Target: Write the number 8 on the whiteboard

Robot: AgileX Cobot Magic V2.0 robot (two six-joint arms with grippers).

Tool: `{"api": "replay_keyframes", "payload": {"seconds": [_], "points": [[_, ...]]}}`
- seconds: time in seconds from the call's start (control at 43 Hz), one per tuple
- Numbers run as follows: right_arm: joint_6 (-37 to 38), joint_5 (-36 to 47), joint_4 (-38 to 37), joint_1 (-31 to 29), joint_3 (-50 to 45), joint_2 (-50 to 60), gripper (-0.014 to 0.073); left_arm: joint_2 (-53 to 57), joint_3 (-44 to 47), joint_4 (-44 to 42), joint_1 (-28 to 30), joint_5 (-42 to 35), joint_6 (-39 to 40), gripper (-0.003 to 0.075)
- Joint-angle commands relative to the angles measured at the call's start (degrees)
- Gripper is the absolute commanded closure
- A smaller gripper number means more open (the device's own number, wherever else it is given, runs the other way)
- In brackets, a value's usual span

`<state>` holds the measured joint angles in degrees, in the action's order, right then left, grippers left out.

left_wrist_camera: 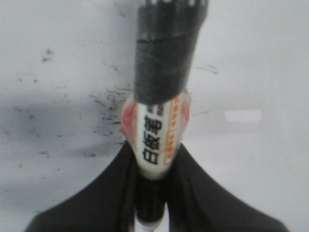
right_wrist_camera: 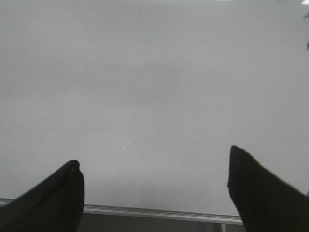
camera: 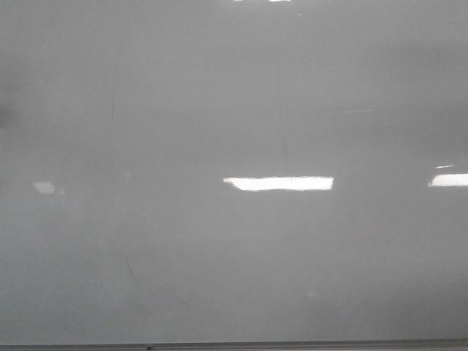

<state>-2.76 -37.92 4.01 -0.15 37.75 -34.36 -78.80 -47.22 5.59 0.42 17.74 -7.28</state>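
The whiteboard (camera: pixel 219 95) fills the front view, pale grey and glossy, with only faint grey scratch lines on it. No black figure 8 shows in any view. My left gripper (left_wrist_camera: pixel 157 159) is shut on a whiteboard marker (left_wrist_camera: pixel 157 130), white with black characters and a black wrapped end, held over the board (left_wrist_camera: pixel 260 58). My right gripper (right_wrist_camera: pixel 154 169) is open and empty, its dark fingers (right_wrist_camera: pixel 58 193) wide apart above the board's lower part (right_wrist_camera: pixel 154 72). Neither gripper shows in the front view.
Bright rectangular light reflections (camera: pixel 278 183) lie on the board. Its thin grey metal bottom edge (camera: pixel 292 344) runs along the front, also in the right wrist view (right_wrist_camera: pixel 159 212). Dark smudges and specks (left_wrist_camera: pixel 106 99) mark the board beside the marker.
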Motion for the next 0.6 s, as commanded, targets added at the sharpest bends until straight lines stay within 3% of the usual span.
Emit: {"api": "replay_keyframes", "payload": {"seconds": [0.0, 0.186, 0.419, 0.581], "points": [[-0.5, 1.5, 0.7, -0.2, 3.6, -0.6, -0.0031, 3.7, -4.7, 0.1, -0.6, 6.0, -3.3, 0.0741], [-0.5, -2.2, 0.7, -0.2, 6.8, -3.5, -0.0031, 4.1, -11.2, 0.2, -5.0, 21.3, -10.0, 0.0741], [-0.8, -5.9, 0.7, -0.1, 10.4, -10.6, -0.0031, 4.1, -13.3, 1.0, -14.7, 27.4, -20.2, 0.0741], [-8.3, -7.7, 6.8, 2.0, 12.5, -15.6, -0.0030, 4.1, -13.4, 6.9, -21.9, 31.6, -30.7, 0.0741]]}}
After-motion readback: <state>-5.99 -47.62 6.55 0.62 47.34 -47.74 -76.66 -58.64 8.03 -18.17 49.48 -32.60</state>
